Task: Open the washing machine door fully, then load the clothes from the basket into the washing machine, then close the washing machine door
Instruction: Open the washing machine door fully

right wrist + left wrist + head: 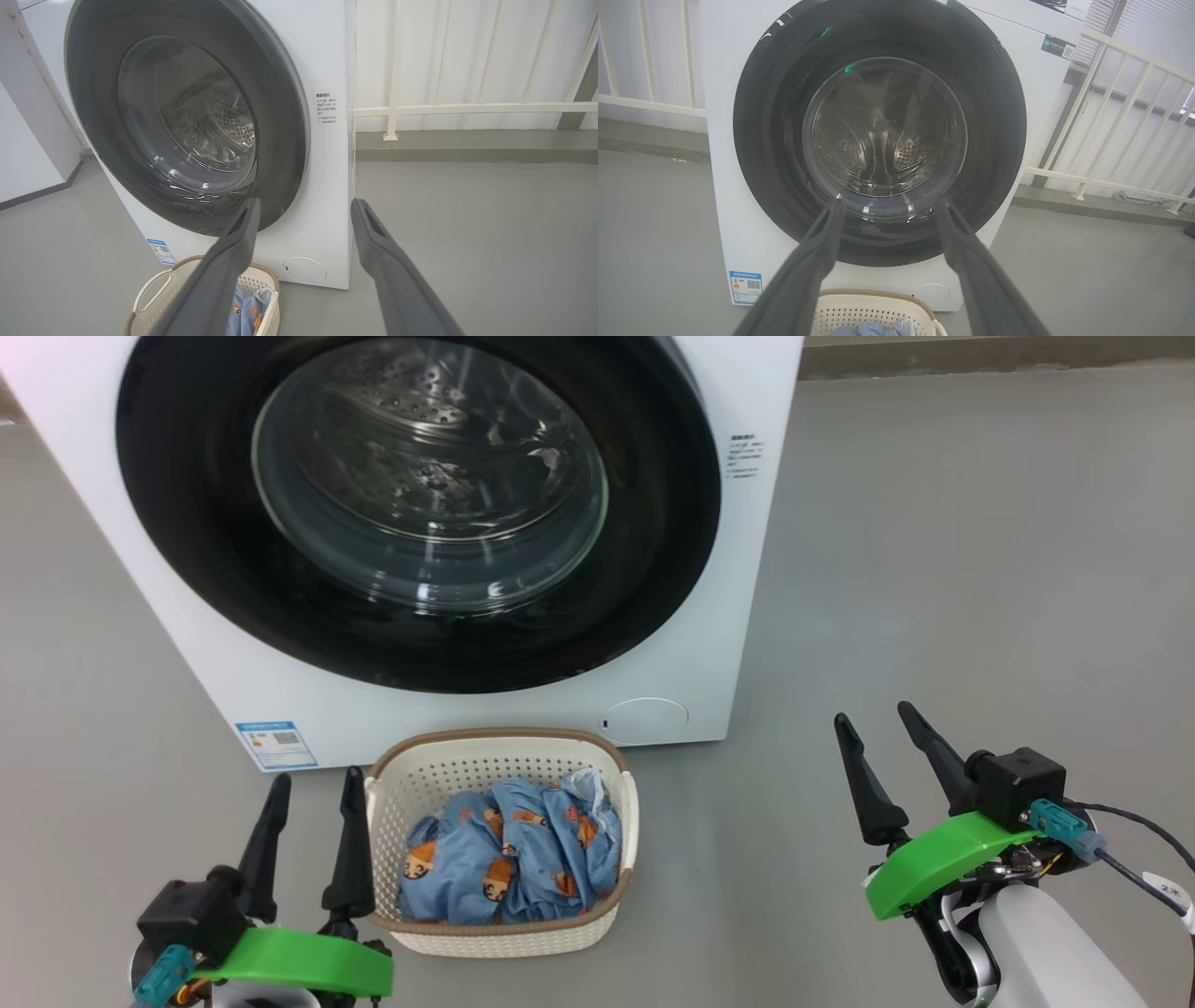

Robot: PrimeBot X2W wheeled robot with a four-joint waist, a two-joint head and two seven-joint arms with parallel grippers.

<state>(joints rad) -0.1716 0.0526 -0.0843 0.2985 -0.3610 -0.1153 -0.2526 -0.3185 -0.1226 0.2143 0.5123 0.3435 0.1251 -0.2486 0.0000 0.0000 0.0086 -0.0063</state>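
The white washing machine point(738, 644) stands ahead with its round black-rimmed door point(187, 523) closed flush; the steel drum shows through the glass. On the floor in front sits the cream basket point(504, 751), holding the light blue clothes point(509, 859) with orange figures. My left gripper point(313, 782) is open just left of the basket, fingers up. My right gripper point(878, 717) is open over bare floor to the right of the machine. The left wrist view faces the door point(994, 121) head-on, with the basket point(878, 305) below. The right wrist view shows the door point(93, 116), the basket point(261, 275) and the clothes point(245, 312).
Grey floor point(980, 569) spreads wide to the right of the machine. A white railing point(1111, 140) runs behind and beside it. A round service flap point(644, 719) and a blue label point(275, 744) sit low on the machine's front.
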